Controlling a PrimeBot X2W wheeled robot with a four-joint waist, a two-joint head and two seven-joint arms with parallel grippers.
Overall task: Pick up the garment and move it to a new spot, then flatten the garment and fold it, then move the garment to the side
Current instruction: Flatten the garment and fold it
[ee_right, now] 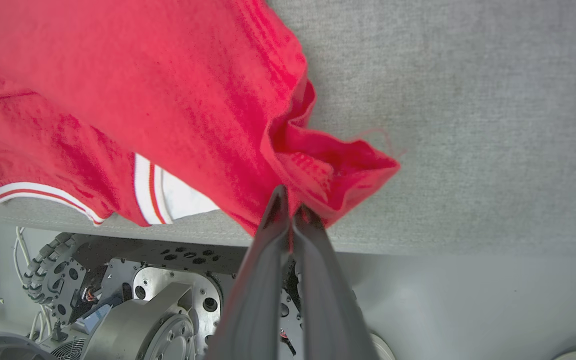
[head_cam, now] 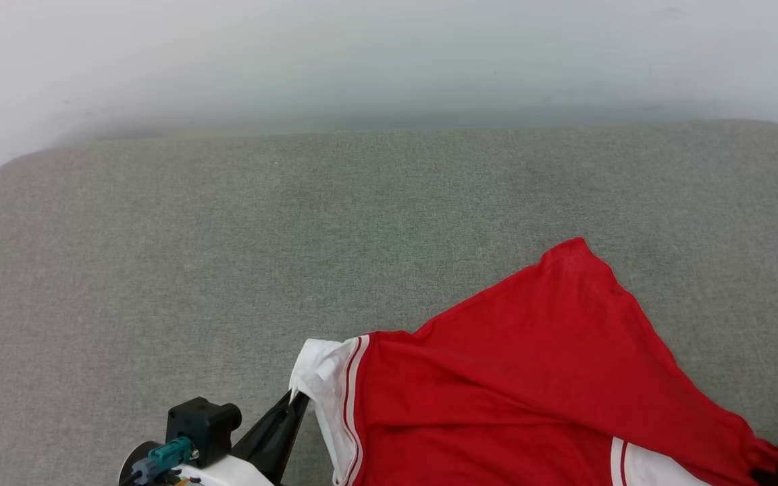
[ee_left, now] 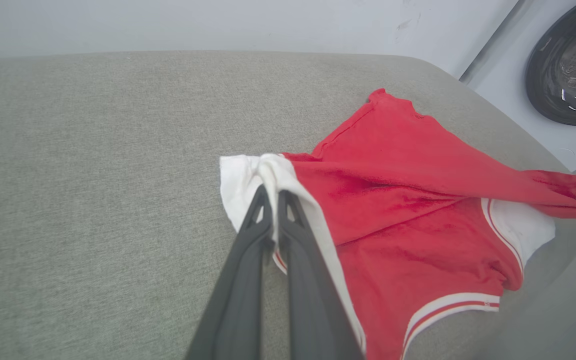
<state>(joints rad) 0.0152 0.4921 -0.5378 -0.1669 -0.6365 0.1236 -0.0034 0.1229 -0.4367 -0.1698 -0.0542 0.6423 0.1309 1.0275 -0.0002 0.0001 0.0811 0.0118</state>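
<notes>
Head view: the red jersey-style shirt [head_cam: 531,385] lies rumpled on the near right part of the desk [head_cam: 227,236], which is covered in grey fabric. One red corner points toward the far side. Much of the cloth sags in loose folds between the two arms. The left hand [head_cam: 299,397] reaches in from the lower left. Its two dark fingers are pressed together on the white sleeve [head_cam: 321,368] at the shirt's left end, just beside the red stripes of its trim.

In the left wrist view those fingers pinch a bunched ridge of white sleeve cloth, which wraps over their tips. From there the red body runs off to the right, and a gathered red corner meets a dark fingertip at that edge. A second white sleeve and a red-and-white striped hem lie near the desk's near edge. Past the desk's corner stands a washing machine door [ee_left: 570,65], round and dark.

In the right wrist view the right hand [ee_right: 290,202] is closed tight on a crumpled red fold of the shirt, above the desk's near edge. Below that edge is the robot's wheeled base [ee_right: 143,300].
</notes>
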